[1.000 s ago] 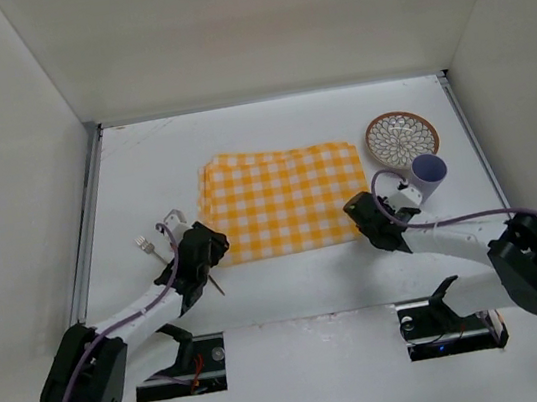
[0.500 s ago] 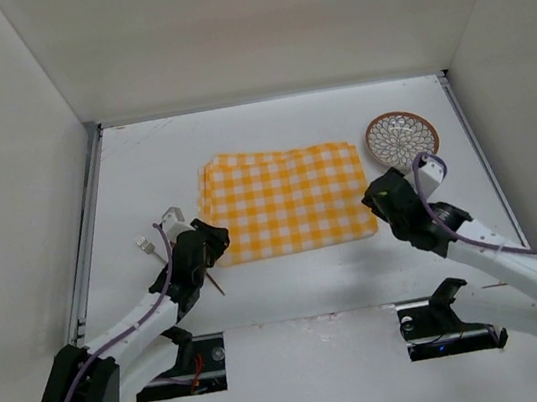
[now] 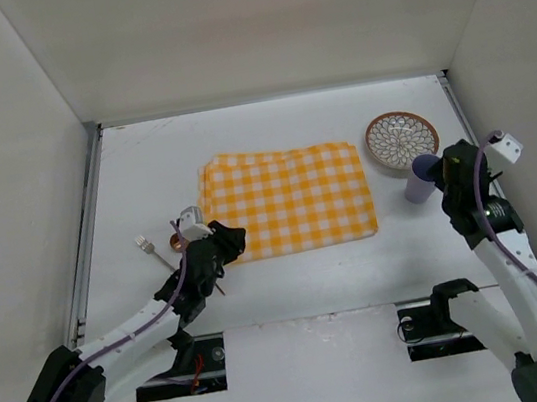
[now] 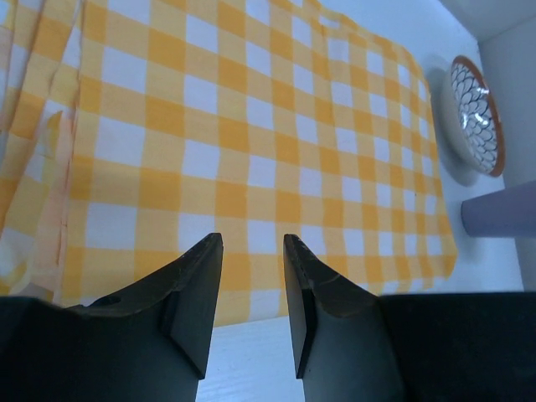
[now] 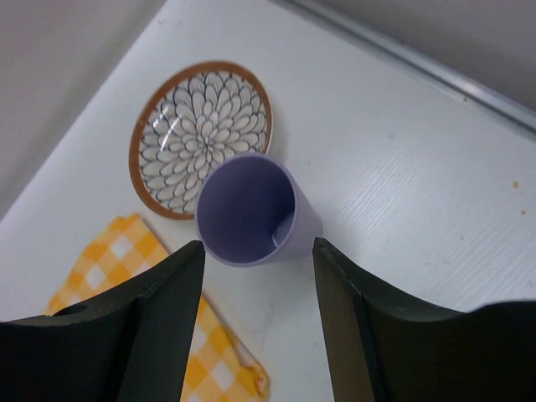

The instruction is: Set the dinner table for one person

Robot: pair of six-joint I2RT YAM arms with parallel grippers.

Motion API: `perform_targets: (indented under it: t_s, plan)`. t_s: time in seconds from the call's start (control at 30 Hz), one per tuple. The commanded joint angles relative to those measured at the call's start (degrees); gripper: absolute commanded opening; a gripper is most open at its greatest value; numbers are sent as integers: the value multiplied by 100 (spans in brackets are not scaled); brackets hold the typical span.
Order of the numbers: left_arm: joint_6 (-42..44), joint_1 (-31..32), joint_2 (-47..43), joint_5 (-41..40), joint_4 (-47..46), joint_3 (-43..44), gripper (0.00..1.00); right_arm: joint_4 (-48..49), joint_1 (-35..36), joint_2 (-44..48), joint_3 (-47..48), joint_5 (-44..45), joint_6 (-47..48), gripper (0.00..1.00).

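1. White dinner table point(image 3: 268, 130) carries checked cloth point(image 3: 284, 202) at centre; plate point(image 3: 402, 138) and purple cup point(image 3: 417, 182) stand right of it
2. Right gripper point(image 5: 255, 327): jaws wide, empty, above cup; judged step: cup pickup, needing descent and closure
3. Left gripper point(image 4: 251, 310): jaws narrowly parted, empty, over cloth's near edge

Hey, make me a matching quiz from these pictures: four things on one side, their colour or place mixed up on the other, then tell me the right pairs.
Column one:
1. checked cloth
2. plate
3. cup
4. fork

Column two:
A. lilac, upright, framed between the right fingers in the right wrist view
B. lying on the left side of the top view, beside the cloth's near left corner
C. yellow and white, spread flat
D. orange rim, petal pattern inside

Pairs: 1-C, 2-D, 3-A, 4-B.
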State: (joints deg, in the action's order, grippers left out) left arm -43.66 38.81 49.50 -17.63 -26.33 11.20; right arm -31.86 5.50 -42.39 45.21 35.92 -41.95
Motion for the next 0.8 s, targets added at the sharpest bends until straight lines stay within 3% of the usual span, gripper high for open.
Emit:
perform_targets:
  t_s: [0.0, 0.37, 0.53, 0.7, 0.77]
  plan:
    - [296, 192, 157, -293, -479, 22, 32, 407, -184, -567, 23, -410, 311, 61]
    - [393, 430, 324, -610, -523, 75, 35, 1401, -695, -1561, -443, -744, 241, 56]
    - [393, 378, 333, -689, -488, 66, 35, 1673, -783, -1939, -531, -823, 196, 42]
    - [411, 360, 280, -760, -523, 22, 36, 1885, -756, -1835, -637, -762, 100, 12]
    - [402, 316, 254, -734, -470, 22, 36, 1692, -713, -1423, -523, -544, 100, 8]
